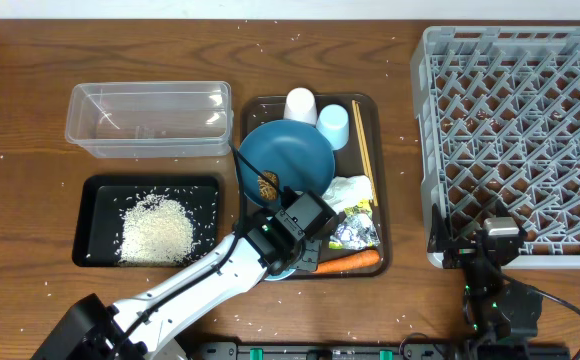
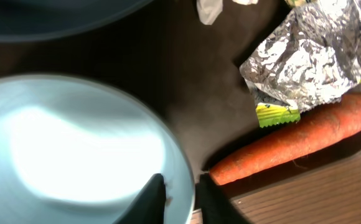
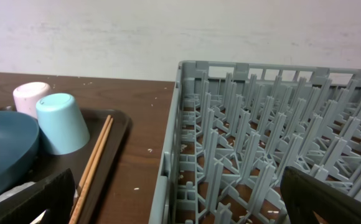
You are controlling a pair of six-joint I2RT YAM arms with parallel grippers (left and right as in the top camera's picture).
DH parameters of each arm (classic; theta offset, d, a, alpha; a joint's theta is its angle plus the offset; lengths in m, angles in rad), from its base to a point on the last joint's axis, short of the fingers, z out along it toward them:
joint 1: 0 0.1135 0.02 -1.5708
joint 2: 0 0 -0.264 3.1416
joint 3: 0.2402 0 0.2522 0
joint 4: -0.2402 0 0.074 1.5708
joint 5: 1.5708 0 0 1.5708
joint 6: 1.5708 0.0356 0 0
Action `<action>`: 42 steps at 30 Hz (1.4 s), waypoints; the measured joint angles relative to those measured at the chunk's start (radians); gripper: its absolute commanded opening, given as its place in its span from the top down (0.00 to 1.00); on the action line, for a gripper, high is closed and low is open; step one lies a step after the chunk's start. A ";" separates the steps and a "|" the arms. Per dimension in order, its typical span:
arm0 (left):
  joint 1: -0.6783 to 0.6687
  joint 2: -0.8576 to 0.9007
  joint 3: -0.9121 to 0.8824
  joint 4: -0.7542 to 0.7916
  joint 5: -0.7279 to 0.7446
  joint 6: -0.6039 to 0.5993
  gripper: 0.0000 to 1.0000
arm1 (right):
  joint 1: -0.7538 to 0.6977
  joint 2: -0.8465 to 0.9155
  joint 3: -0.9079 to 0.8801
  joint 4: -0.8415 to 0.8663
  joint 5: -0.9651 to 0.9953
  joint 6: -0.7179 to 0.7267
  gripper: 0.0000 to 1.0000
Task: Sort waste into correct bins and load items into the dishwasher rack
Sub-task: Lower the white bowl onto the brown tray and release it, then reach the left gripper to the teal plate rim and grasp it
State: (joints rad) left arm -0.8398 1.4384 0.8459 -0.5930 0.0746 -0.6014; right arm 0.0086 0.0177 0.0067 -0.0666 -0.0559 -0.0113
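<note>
No legible text, brand, number or sign in any view. One candidate only: green-yellow wrapper (image 2: 277, 115), its edge poking out beneath the crinkled silver foil (image 2: 311, 56) in the left wrist view. It carries small dark printed marks along the edge, too small and blurred to read. In the overhead view the same wrapper is too small to make out any print.
</note>
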 measured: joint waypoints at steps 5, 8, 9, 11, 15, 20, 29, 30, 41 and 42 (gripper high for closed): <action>0.000 0.000 0.001 -0.001 0.010 -0.002 0.75 | 0.000 0.000 0.000 0.000 0.000 0.000 0.01; 0.000 0.000 0.024 -0.024 0.031 -0.002 0.75 | 0.000 0.000 0.000 0.000 0.000 0.000 0.01; 0.000 -0.002 0.042 -0.040 0.035 -0.001 0.76 | 0.000 0.000 0.000 0.000 0.000 0.000 0.01; 0.000 -0.012 0.085 -0.070 0.038 0.000 0.75 | 0.000 0.000 0.000 0.000 0.000 0.000 0.01; 0.000 -0.048 0.193 -0.146 -0.002 0.011 0.75 | 0.000 0.000 0.000 0.000 0.000 0.000 0.01; 0.011 -0.063 0.328 -0.246 -0.033 0.093 0.66 | 0.000 0.000 0.000 0.000 0.000 0.000 0.01; 0.121 0.106 0.541 -0.433 0.039 0.266 0.51 | 0.000 0.000 0.000 0.000 0.000 0.000 0.01; 0.128 0.133 0.555 -0.417 0.042 0.287 0.50 | 0.000 0.000 0.000 0.000 0.000 0.000 0.01; 0.135 0.352 0.568 -0.146 0.053 0.375 0.38 | 0.000 0.000 0.000 0.000 0.000 0.000 0.01; 0.135 0.368 0.568 -0.127 0.049 0.375 0.37 | 0.000 0.000 0.000 0.000 0.000 0.000 0.01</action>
State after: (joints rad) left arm -0.7048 1.8061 1.4143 -0.7200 0.1238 -0.2264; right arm 0.0086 0.0177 0.0067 -0.0669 -0.0563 -0.0113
